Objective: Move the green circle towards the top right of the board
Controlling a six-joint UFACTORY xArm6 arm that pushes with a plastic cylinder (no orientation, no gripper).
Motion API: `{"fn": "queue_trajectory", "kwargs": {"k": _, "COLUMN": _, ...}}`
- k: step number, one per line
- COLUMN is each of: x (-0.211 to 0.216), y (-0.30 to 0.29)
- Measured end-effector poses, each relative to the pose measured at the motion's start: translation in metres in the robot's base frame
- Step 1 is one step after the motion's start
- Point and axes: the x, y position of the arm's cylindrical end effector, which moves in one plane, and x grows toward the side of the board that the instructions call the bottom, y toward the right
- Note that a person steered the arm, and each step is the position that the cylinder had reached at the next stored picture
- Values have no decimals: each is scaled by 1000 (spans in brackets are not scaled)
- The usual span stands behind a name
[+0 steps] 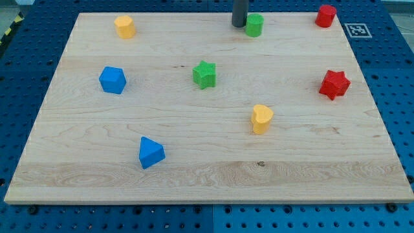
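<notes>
Since no jaws are fitted, nothing is gripped by the end effector: it is a plain dark rod whose tip (239, 25) is set on the surface (194, 168) just to the view's left of the green circle (254, 25), touching it or very nearly so; contact cannot be confirmed. The green circle is found near the view's top edge, right of centre, well apart from the red block (326, 15) in the top right corner. It is judged to be a light, stiff, squat block that should slide easily on the smooth wood and may roll off a push that is not centred, so its left flank is best pressed squarely. Only the rod's lower length is seen, held upright, with the arm above out of view.
</notes>
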Motion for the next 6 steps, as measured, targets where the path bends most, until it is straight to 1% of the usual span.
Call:
{"fn": "queue_trajectory", "kwargs": {"k": 2, "x": 0, "y": 0}}
{"fn": "queue_trajectory", "kwargs": {"k": 4, "x": 16, "y": 3}}
{"fn": "queue_trajectory", "kwargs": {"k": 5, "x": 16, "y": 3}}
{"fn": "queue_trajectory", "kwargs": {"k": 6, "x": 19, "y": 15}}
